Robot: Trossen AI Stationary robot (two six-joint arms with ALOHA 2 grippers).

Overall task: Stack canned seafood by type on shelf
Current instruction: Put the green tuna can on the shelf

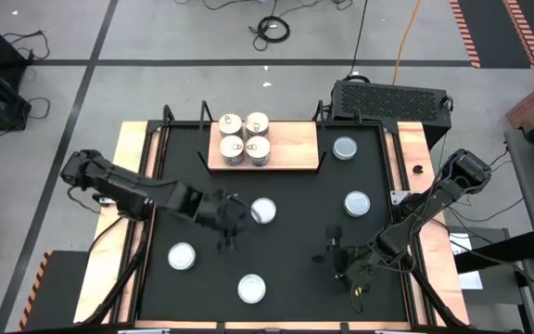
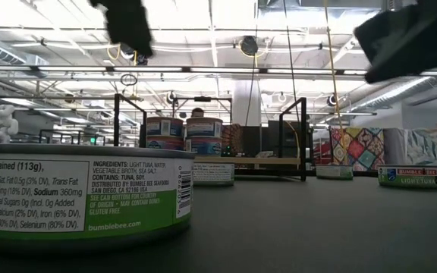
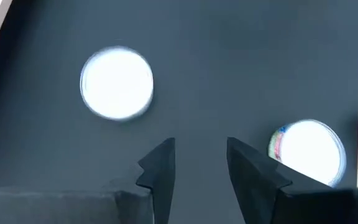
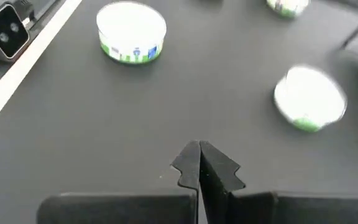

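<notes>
The shelf (image 1: 290, 141) is a light wooden board at the table's far middle. Several blue-labelled tins (image 1: 245, 136) with printed tops stand in a tight cluster on its left half (image 2: 184, 135). Loose silvery-topped tins lie on the black table: (image 1: 345, 148), (image 1: 357, 203), (image 1: 263, 211), (image 1: 182, 256), (image 1: 251, 289). My left gripper (image 1: 229, 232) hovers open just left of the middle tin; two tins (image 3: 117, 82) (image 3: 307, 151) lie ahead of its fingers, none between them. My right gripper (image 1: 336, 252) (image 4: 199, 163) is shut above bare table at the near right, with green-labelled tins (image 4: 131, 31) (image 4: 309, 98) beyond it.
A black box (image 1: 389, 97) sits behind the table's far right corner. Wooden strips (image 1: 135, 148) run along both table sides. Black rods (image 2: 303, 136) rise at the shelf's ends. One tin (image 2: 82, 193) stands right before the low camera. Bare tabletop lies between the loose tins.
</notes>
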